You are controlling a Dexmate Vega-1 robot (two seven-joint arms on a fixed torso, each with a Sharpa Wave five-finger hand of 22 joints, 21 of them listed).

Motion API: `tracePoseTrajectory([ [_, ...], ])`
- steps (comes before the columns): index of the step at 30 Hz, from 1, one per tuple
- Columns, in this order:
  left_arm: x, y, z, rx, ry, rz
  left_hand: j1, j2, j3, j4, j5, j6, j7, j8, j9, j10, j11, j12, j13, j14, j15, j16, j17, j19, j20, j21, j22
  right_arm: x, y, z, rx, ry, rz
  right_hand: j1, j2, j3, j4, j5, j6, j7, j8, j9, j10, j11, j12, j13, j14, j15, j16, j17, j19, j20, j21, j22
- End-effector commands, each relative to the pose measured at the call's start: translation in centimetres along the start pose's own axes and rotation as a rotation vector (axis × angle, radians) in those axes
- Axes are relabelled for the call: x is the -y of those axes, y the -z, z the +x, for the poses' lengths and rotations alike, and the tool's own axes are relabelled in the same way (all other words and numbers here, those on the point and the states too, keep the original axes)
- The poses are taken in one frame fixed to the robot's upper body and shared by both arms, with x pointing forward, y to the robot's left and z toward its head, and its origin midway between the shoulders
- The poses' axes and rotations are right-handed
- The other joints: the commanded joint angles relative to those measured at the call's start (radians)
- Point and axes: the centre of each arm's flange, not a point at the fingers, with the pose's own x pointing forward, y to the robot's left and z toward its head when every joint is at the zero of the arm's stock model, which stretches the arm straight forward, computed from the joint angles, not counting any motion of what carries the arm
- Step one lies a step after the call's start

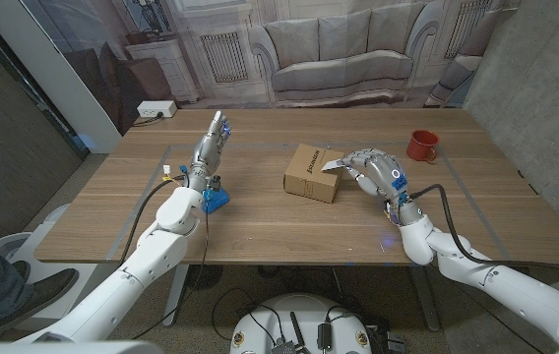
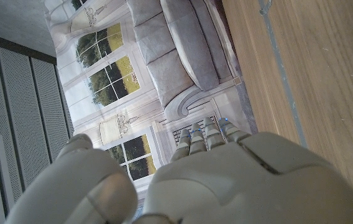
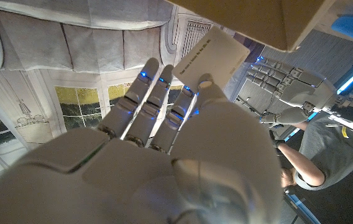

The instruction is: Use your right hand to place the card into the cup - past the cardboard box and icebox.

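Note:
My right hand [image 1: 373, 174] hovers just right of the cardboard box [image 1: 312, 173] and pinches a white card [image 1: 337, 162] whose edge reaches over the box's right corner. In the right wrist view the card [image 3: 210, 56] sticks out between the fingertips [image 3: 204, 81], with the box [image 3: 257, 18] just beyond it. The red cup [image 1: 422, 146] stands on the table behind and to the right of that hand. A small blue block [image 1: 216, 200] lies beside my left forearm. My left hand [image 1: 216, 138] is raised at the left, fingers straight and holding nothing.
The wooden table [image 1: 289, 226] has blue tape lines along its left and right parts. A white box [image 1: 155, 109] sits on the far left corner. A person's leg and shoe [image 1: 4, 285] show at the left edge.

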Motion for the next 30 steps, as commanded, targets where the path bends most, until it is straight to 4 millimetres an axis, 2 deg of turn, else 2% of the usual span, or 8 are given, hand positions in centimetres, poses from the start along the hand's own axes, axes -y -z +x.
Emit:
tracePoseTrajectory([
  [1, -0.4, -0.2, 0.2, 0.001, 0.0, 0.004, 0.005, 0.002, -0.002, 0.002, -0.001, 0.007, 0.003, -0.003, 0.002, 0.004, 0.0, 0.001, 0.005, -0.007, 0.004, -0.001, 0.003, -0.003, -0.004, -0.003, 0.003, 0.5, 0.1, 0.7, 0.004, 0.023, -0.003, 0.013, 0.002, -0.006, 0.0, 0.0, 0.011, 0.0, -0.001, 0.002, 0.01, -0.001, -0.005, 0.004, 0.012, -0.099, 0.003, 0.006, 0.008, -0.127, 0.009, 0.001],
  [16, -0.8, -0.5, 0.7, -0.003, 0.007, 0.006, 0.007, 0.004, -0.004, 0.001, -0.001, 0.007, 0.005, -0.003, 0.002, 0.004, 0.0, 0.002, 0.005, -0.007, 0.003, 0.0, 0.003, -0.003, -0.002, -0.003, 0.003, 1.8, 0.0, 1.3, 0.008, 0.03, -0.033, 0.021, 0.001, -0.014, 0.004, 0.0, 0.022, 0.0, -0.002, 0.007, 0.027, 0.001, -0.006, 0.004, 0.024, -0.1, 0.004, 0.009, -0.002, -0.128, 0.025, -0.001],
  [17, -0.8, -0.5, 0.8, -0.003, 0.009, 0.009, 0.007, 0.004, -0.004, 0.001, -0.001, 0.007, 0.005, -0.003, 0.002, 0.004, 0.0, 0.001, 0.005, -0.007, 0.004, -0.001, 0.003, -0.003, -0.002, -0.003, 0.003, 2.0, -0.5, 1.9, 0.004, 0.027, -0.038, 0.022, 0.002, -0.015, 0.004, -0.001, 0.023, 0.0, -0.003, 0.008, 0.027, 0.001, -0.006, 0.005, 0.021, -0.099, 0.003, 0.009, -0.006, -0.129, 0.026, 0.0],
  [30, -0.9, -0.1, 1.6, -0.011, 0.022, 0.001, 0.009, 0.005, -0.006, 0.001, -0.002, 0.008, 0.005, -0.003, 0.001, 0.003, -0.001, 0.001, 0.005, -0.007, 0.004, 0.0, 0.003, -0.004, -0.001, -0.004, 0.003, 2.9, -0.2, 3.1, -0.039, 0.025, -0.033, 0.026, 0.002, -0.022, 0.007, -0.001, 0.025, 0.0, -0.005, 0.008, 0.029, 0.001, -0.005, 0.007, 0.018, -0.099, 0.005, 0.011, -0.014, -0.13, 0.038, 0.0],
])
